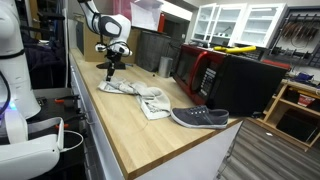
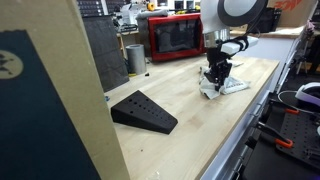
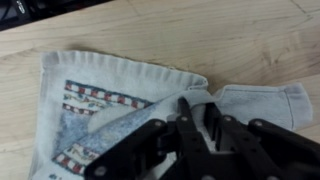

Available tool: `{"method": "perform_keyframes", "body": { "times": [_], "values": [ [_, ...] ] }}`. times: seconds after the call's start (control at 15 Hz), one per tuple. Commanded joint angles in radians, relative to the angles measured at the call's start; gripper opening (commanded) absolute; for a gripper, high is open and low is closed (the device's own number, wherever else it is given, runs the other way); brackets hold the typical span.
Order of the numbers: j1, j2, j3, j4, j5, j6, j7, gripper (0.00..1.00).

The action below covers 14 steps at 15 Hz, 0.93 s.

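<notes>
A crumpled white towel point(image 3: 100, 85) with a red-and-blue striped print lies on the light wooden counter point(image 1: 150, 140). In the wrist view my gripper point(image 3: 197, 110) is down on the cloth. Its black fingers point(image 3: 184, 112) stand close together, pinching a raised fold of the towel between them. In both exterior views the arm reaches down at one end of the towel, the gripper point(image 1: 108, 68) on the towel point(image 1: 135, 95); the gripper point(image 2: 215, 75) covers part of the towel point(image 2: 228, 87) there.
A grey shoe point(image 1: 200, 118) lies near the counter's edge beyond the towel. A red microwave point(image 1: 200, 70) and a metal can point(image 2: 135, 58) stand along the back. A black wedge point(image 2: 143, 112) rests on the counter.
</notes>
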Motion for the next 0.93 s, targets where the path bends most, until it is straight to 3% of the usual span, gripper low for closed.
{"method": "perform_keyframes", "body": {
  "times": [0.0,0.33,0.6,0.87],
  "values": [
    [-0.004,-0.002,-0.001,0.024,-0.008,-0.028,0.037,0.0],
    [0.005,-0.034,0.005,0.079,0.008,-0.067,0.02,0.02],
    [0.011,-0.057,0.019,0.137,-0.042,-0.125,0.01,0.02],
    [0.021,-0.064,0.035,0.185,-0.054,-0.229,-0.061,0.02]
  ]
}}
